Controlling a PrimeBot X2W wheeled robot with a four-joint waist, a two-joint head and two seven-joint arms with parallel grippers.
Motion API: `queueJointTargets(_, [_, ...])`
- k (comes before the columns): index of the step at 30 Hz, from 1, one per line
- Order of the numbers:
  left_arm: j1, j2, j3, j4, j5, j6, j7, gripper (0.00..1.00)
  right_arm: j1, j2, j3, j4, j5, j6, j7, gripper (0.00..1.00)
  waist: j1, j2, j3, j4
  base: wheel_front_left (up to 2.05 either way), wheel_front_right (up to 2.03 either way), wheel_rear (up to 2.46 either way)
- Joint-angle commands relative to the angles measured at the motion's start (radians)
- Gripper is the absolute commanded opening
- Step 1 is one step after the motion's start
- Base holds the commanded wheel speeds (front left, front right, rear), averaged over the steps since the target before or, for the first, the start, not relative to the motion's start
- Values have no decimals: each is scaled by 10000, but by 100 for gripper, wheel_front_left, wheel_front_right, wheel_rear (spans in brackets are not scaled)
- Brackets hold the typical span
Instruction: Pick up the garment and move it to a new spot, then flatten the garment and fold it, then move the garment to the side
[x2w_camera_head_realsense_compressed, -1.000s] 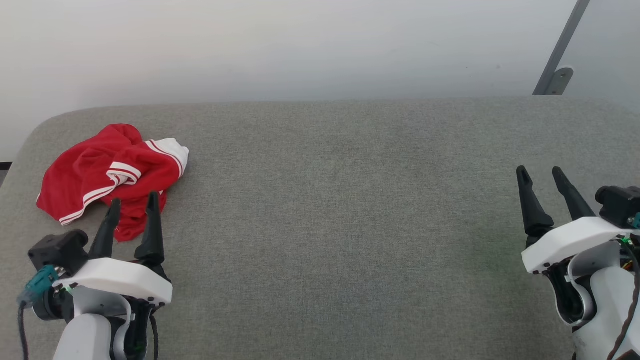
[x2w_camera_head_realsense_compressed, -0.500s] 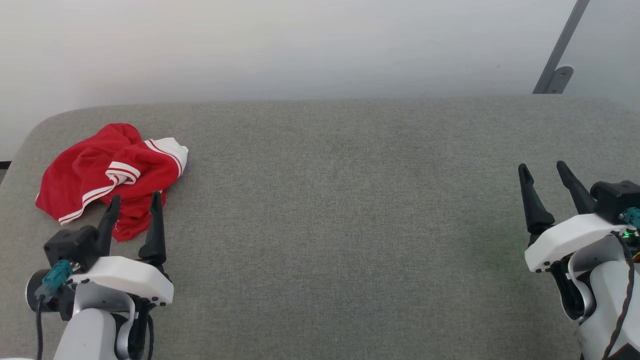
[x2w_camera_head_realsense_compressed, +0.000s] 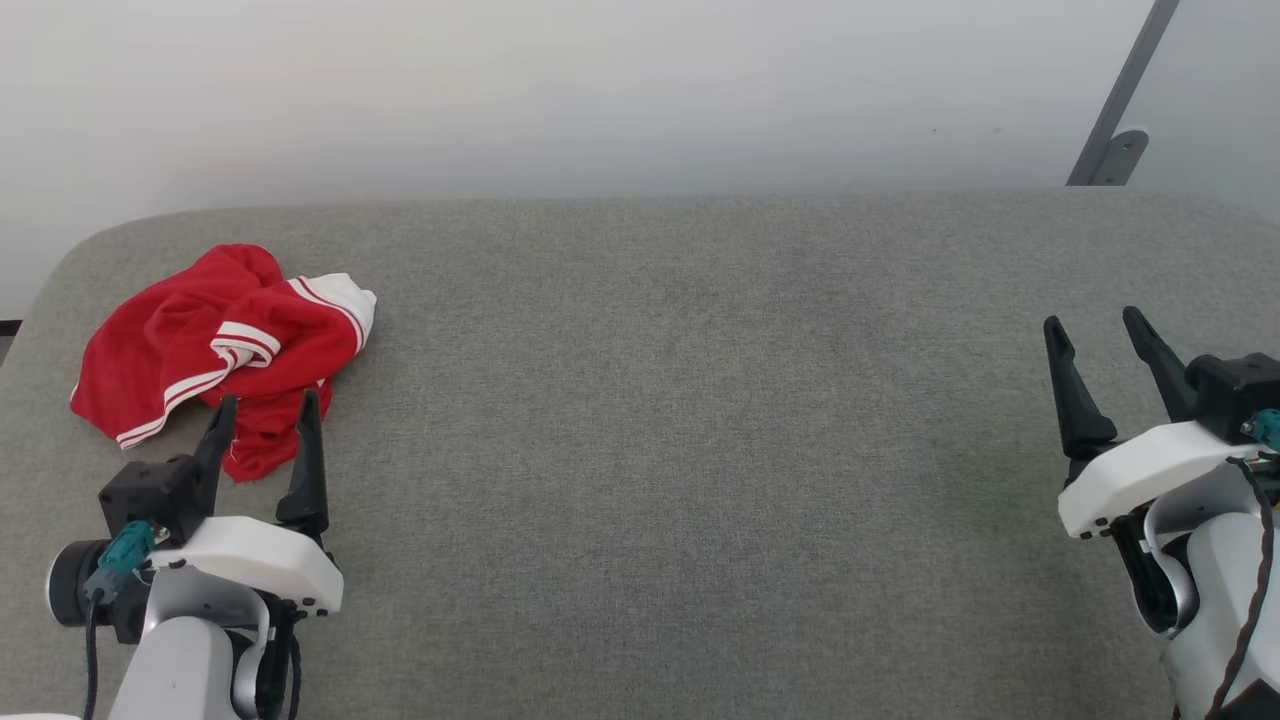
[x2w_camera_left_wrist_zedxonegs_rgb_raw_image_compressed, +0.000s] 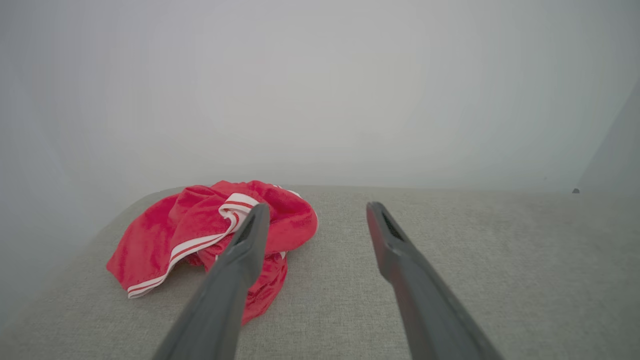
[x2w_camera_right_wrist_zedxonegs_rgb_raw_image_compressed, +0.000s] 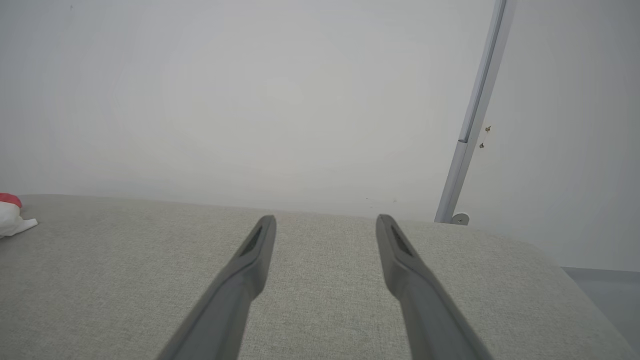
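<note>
The crumpled red soft-fabric jersey garment, trimmed with white double stripes, is bunched on the grey fabric-covered worktop just ahead of the left end effector. That end effector's two long dark fingers are spread wide and nothing is held; whether the cloth is touched cannot be told. The right end effector is likewise spread wide and empty, with the garment well apart, far to its left.

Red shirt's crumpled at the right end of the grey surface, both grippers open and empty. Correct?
Not quite. The garment lies crumpled at the left end of the grey surface, just ahead of the left gripper, as the head view shows. The rest holds: the left gripper and the right gripper are open and empty.
</note>
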Motion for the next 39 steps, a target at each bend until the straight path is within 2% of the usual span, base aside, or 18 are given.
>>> queueJointTargets(1, [-263,14,74,62,73,-65,-86,100,-120,-51,-1,24,-161,-3,-92,100,0,0,-4,10,0,0,0])
queueJointTargets(11, [-438,-9,230,947,249,-265,-282,100,-13,-1,-217,-75,420,-3,-284,100,0,0,-41,79,0,0,0])
queueJointTargets(19, [-628,43,179,1408,549,-348,-416,100,60,-115,-198,-122,296,-3,-434,100,0,0,-42,127,0,0,0])
queueJointTargets(26, [-664,-83,231,1480,185,-419,-469,100,121,-43,-395,-184,478,-3,-469,100,0,0,-21,192,0,0,0])
queueJointTargets(34, [-598,-225,259,1335,-127,-431,-467,100,122,25,-371,-288,659,-3,-468,100,0,0,76,681,0,0,0])
queueJointTargets(39, [-232,-279,489,1118,-7,-398,-466,100,128,121,-23,-216,713,-3,-468,100,0,0,130,1367,0,0,0])
